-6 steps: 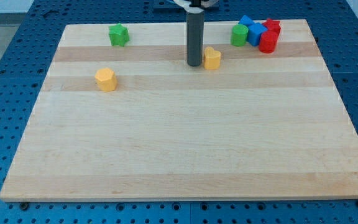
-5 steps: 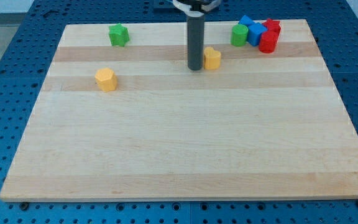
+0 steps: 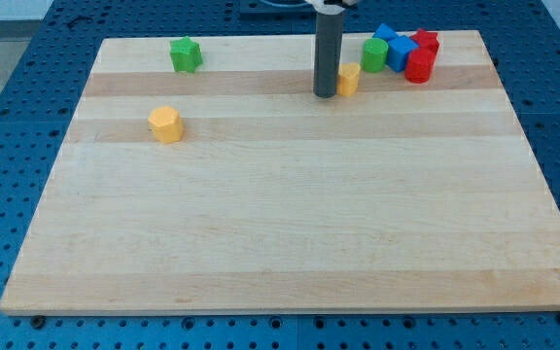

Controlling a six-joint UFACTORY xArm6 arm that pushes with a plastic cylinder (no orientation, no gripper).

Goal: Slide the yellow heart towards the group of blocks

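Observation:
The yellow heart [image 3: 349,79] lies near the view's top, right of centre, on the wooden board [image 3: 290,243]. My tip [image 3: 326,94] touches its left side. The group of blocks sits just to the heart's upper right: a green block [image 3: 374,54], two blue blocks [image 3: 397,49] and two red blocks [image 3: 421,58], packed together near the board's top edge. A small gap separates the heart from the green block.
A green star-like block [image 3: 185,53] sits near the board's top left. A yellow hexagonal block [image 3: 165,124] lies at the left. The blue perforated table [image 3: 8,117] surrounds the board.
My tip has moved right and slightly up, pushing the yellow heart closer to the group of blocks. The other blocks have not moved.

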